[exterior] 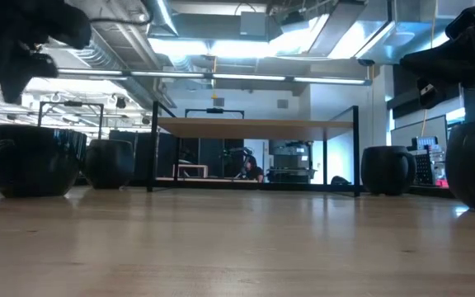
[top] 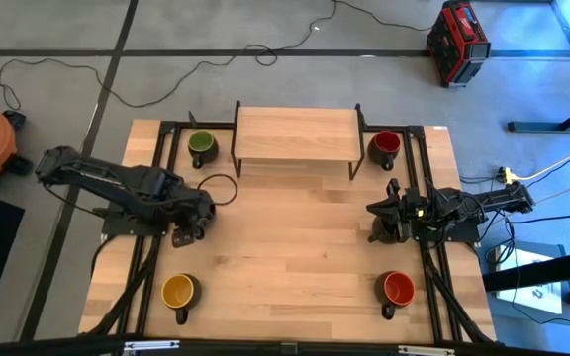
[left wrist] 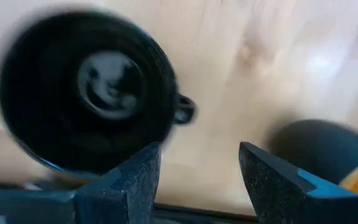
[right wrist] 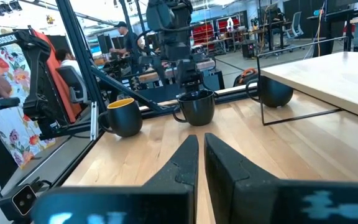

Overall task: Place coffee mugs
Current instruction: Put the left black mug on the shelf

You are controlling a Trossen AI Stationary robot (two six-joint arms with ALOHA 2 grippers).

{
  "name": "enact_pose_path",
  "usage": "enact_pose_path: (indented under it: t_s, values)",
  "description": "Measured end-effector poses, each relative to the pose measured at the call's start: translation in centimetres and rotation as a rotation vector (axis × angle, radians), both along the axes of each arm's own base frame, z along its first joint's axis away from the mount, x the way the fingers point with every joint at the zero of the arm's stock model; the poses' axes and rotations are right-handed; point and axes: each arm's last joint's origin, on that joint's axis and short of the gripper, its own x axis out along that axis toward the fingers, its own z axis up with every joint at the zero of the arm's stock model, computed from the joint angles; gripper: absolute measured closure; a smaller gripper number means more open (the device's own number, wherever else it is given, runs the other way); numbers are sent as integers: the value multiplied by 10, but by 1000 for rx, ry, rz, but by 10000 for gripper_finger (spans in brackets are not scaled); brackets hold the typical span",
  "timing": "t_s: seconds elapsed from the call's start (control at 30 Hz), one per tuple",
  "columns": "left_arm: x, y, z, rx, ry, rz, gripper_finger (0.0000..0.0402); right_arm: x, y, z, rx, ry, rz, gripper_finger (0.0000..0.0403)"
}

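Four mugs, black outside, stand near the table's corners: green inside (top: 203,145) far left, dark red (top: 385,144) far right, yellow (top: 179,292) near left, orange-red (top: 397,289) near right. A black-inside mug (left wrist: 86,93) stands upright on the table left of centre, its handle (left wrist: 184,109) to one side. My left gripper (left wrist: 201,168) is open, points down and hovers just above and beside this mug, clear of it; the right wrist view (right wrist: 197,109) shows the same mug under that arm. My right gripper (right wrist: 201,155) is shut and empty, held level at the table's right side, pointing left. A second black-inside mug stands under my right gripper.
A low wooden shelf (top: 297,135) on thin black legs stands at the far middle of the table. Black frame rails (top: 137,297) run along the table's left and right sides. The middle of the tabletop (top: 295,247) is bare wood.
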Motion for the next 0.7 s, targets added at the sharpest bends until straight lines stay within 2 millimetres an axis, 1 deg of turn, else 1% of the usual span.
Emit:
enact_pose_path:
  t_s: [0.1, 0.2, 0.33, 0.5, 0.7]
  values:
    - [4, -2, -4, 76, 6, -121, 190, 0, 0, 0, 0, 0, 0, 386]
    - [6, -5, -9, 103, 55, -216, 190, 0, 0, 0, 0, 0, 0, 386]
    - [8, -10, -22, 118, 111, -302, 190, 0, 0, 0, 0, 0, 0, 386]
    - [8, -13, -40, 162, 178, -336, 190, 0, 0, 0, 0, 0, 0, 386]
    - [9, -12, -56, 209, 190, -333, 193, 0, -1, 0, 2, -1, -27, 386]
